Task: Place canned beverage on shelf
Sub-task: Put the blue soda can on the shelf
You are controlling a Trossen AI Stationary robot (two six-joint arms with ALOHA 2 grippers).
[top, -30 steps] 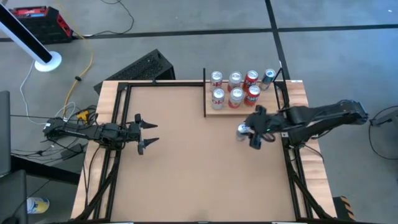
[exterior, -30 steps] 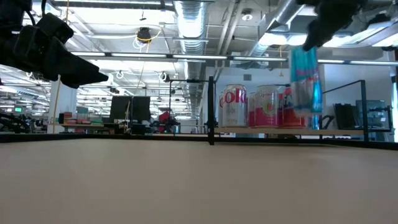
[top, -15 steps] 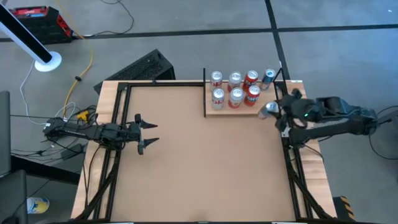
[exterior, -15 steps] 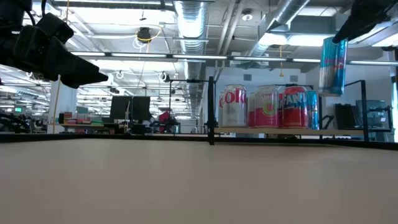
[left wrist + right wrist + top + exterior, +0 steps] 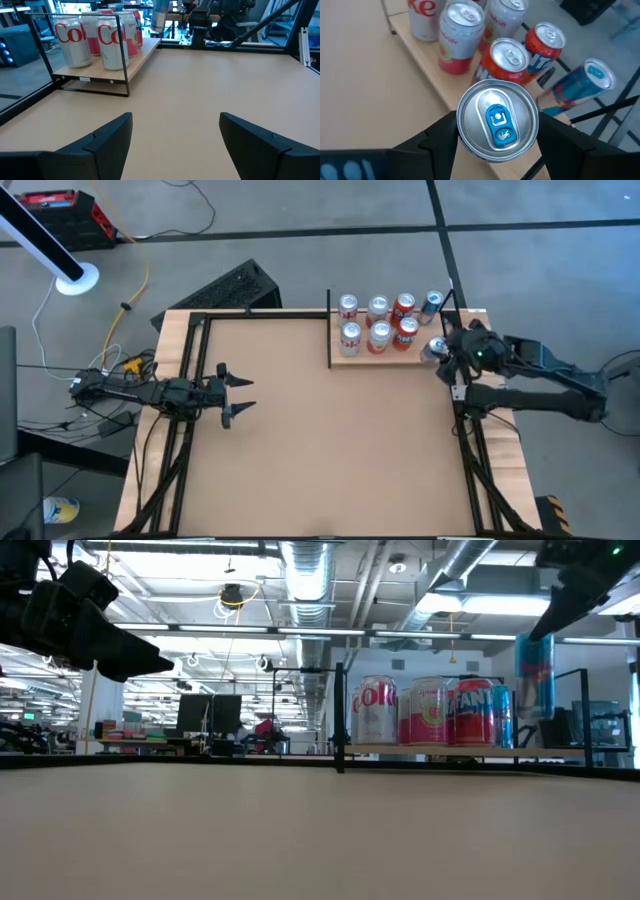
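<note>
Currently, item one for your attention: the right gripper [image 5: 440, 355], clamped on a slim blue can [image 5: 497, 120], upright, lid up, long axis vertical. You will find the can [image 5: 535, 675] hanging clear above board level in the low view, not yet resting on anything.

Item two: the shelf [image 5: 385, 356], a pale plank with thin black posts, at the far right of the tabletop [image 5: 320, 440]. It carries seven standing cans: four silver-and-red ones [image 5: 90, 37] nearest the left arm, reds behind them, and one blue can [image 5: 582, 85] at the far corner.

Item three, the relation your next move turns on: the held can sits over the shelf's right end, at its near edge, just beside the red can [image 5: 505, 62]. From the right wrist view, bare plank [image 5: 440, 95] shows next to and below it. You would judge the free spot to lie directly beneath or a touch inward, so the move is mostly straight down.

Item four: the left gripper [image 5: 235, 394], empty, fingers spread, parked well apart over the table's left side. The right arm is the only one placed to act.

Item five, unclear: the plank directly under the held can is hidden by the can itself, and you cannot tell from the high view whether its base clears the shelf's edge and end post.
</note>
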